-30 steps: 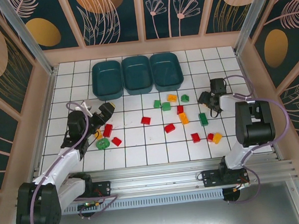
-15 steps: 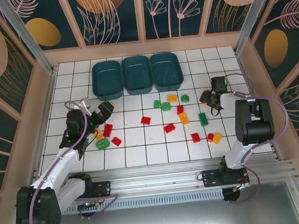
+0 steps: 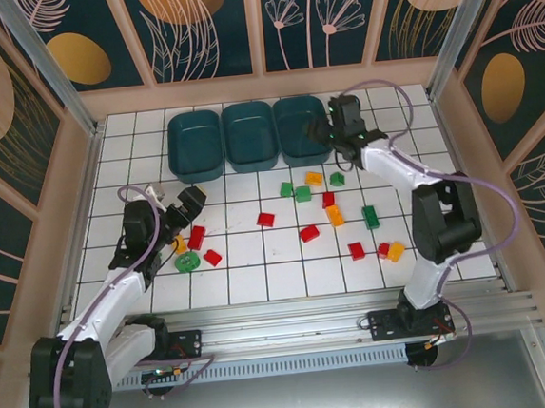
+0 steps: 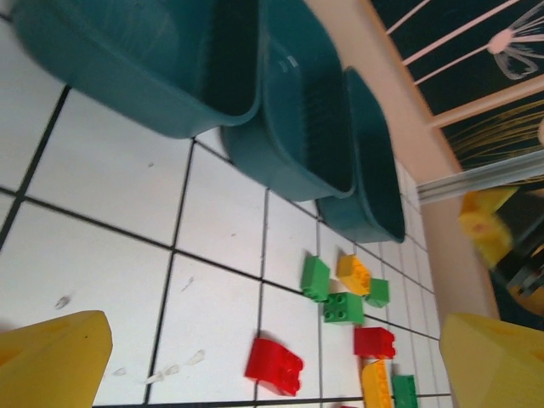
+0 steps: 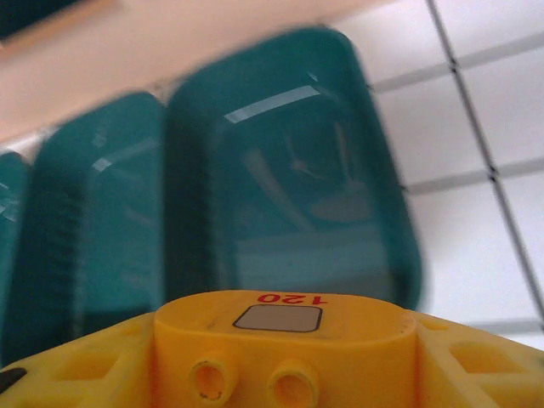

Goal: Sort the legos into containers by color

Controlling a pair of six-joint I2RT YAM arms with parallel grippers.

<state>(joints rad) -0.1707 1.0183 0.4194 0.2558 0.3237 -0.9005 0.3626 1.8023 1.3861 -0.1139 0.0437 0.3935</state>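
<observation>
The right gripper (image 3: 331, 130) hung at the near right corner of the right-end container (image 3: 298, 143), the last of three containers standing wall against wall in a row. Its jaws stood partly open, and most likely they carried something. From above, its dark tips merged with that container's rim. Its own wrist view gave just a yellow moulded body with two small holes and a printed label, cut off by the lower edge, in front of the blurred container. The legos (image 3: 302, 194) lay scattered on the white tiled table (image 3: 259, 272) on the near side of the right-end container, apart from the right gripper. The closest were a green lego (image 3: 336, 178) and an orange lego (image 3: 313, 177), a short way nearer than its front wall. The containers were dark teal plastic, smooth and glossy, with rounded corners. The legos were small hard blocks in red, green and orange, some showing studs. Far to the left of the right-end container and nearer than it, the left gripper (image 3: 192, 200) stood wide open and held nothing. Its yellow fingers (image 4: 53, 361) sat at the two lower corners of its wrist view, cropped by the frame. A red lego (image 3: 196, 236) and a rounded green piece (image 3: 187, 261) lay just beside that gripper.
</observation>
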